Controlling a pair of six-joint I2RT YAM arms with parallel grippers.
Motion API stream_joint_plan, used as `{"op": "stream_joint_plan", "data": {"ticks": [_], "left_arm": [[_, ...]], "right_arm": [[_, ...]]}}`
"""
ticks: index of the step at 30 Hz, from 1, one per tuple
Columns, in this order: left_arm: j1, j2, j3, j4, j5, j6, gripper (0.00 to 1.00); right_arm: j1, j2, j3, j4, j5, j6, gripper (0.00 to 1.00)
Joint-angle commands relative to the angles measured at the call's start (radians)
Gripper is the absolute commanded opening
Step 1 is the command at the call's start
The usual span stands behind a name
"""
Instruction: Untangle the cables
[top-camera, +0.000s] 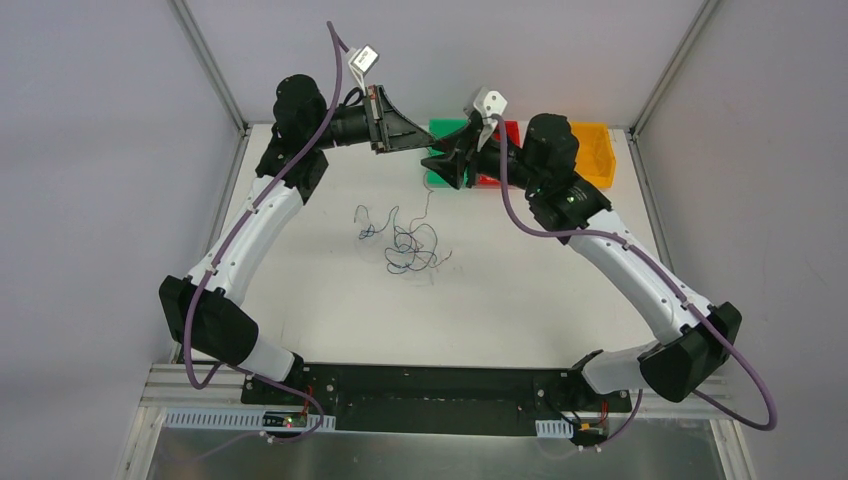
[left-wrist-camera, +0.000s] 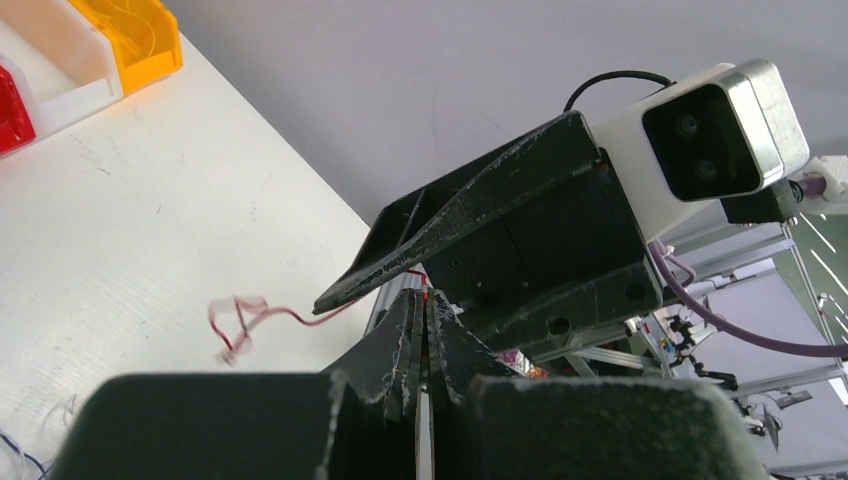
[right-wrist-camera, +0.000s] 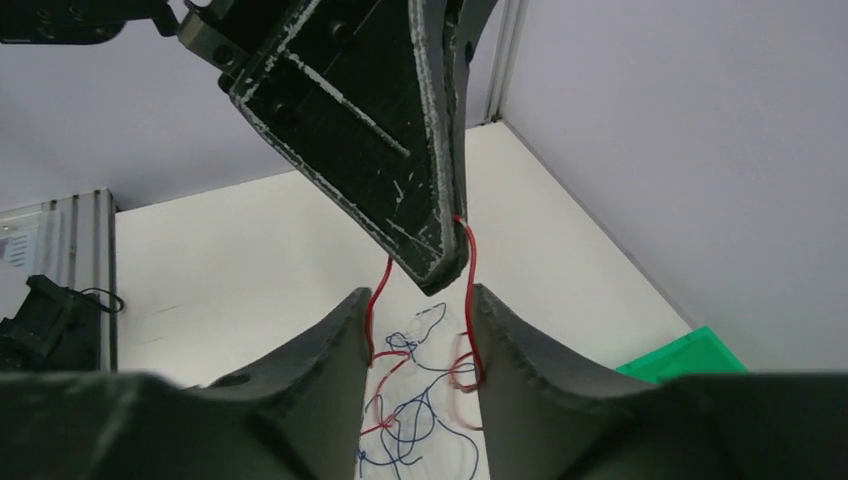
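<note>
Table (top-camera: 560, 290) carries a green bin (top-camera: 447, 128) at its far edge, near which the left gripper (top-camera: 430, 145) is clamped on a red cable (right-wrist-camera: 472, 290), the right gripper (right-wrist-camera: 419, 300) stands with jaws apart astride that strand, and the other cables (top-camera: 405, 245) lie tangled on the bin's near side.

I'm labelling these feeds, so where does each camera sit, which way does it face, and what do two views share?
Top external: above and behind the robot, looking down on the table; left arm and right arm show, cable tangle between them.
Left wrist: on the left arm, looking along the shut left gripper towards the right arm's camera.
Right wrist: on the right arm, looking past the open right gripper down at the cable tangle.
Shared: both wrist views show the red cable the left gripper pinches.
</note>
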Motion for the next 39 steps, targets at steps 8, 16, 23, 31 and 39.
{"op": "stream_joint_plan", "data": {"ticks": [8, 16, 23, 31, 39], "left_arm": [[-0.008, 0.017, 0.057, 0.03, 0.035, 0.042, 0.01], [0.142, 0.053, 0.174, -0.085, 0.021, 0.2, 0.99], [0.228, 0.039, 0.144, -0.168, -0.09, 0.335, 0.99], [0.23, 0.022, 0.091, -0.264, -0.246, 0.457, 0.99], [0.243, 0.057, 0.097, -0.287, -0.282, 0.485, 0.99]], "right_arm": [[-0.047, 0.024, 0.081, 0.081, 0.078, 0.103, 0.0], [-0.235, 0.122, 0.149, 0.088, 0.165, 0.221, 0.0], [-0.347, 0.33, 0.291, 0.239, 0.306, 0.202, 0.0], [-0.426, 0.632, 0.533, 0.373, 0.392, 0.146, 0.0], [-0.439, 0.891, 0.667, 0.496, 0.338, -0.073, 0.0]]}}
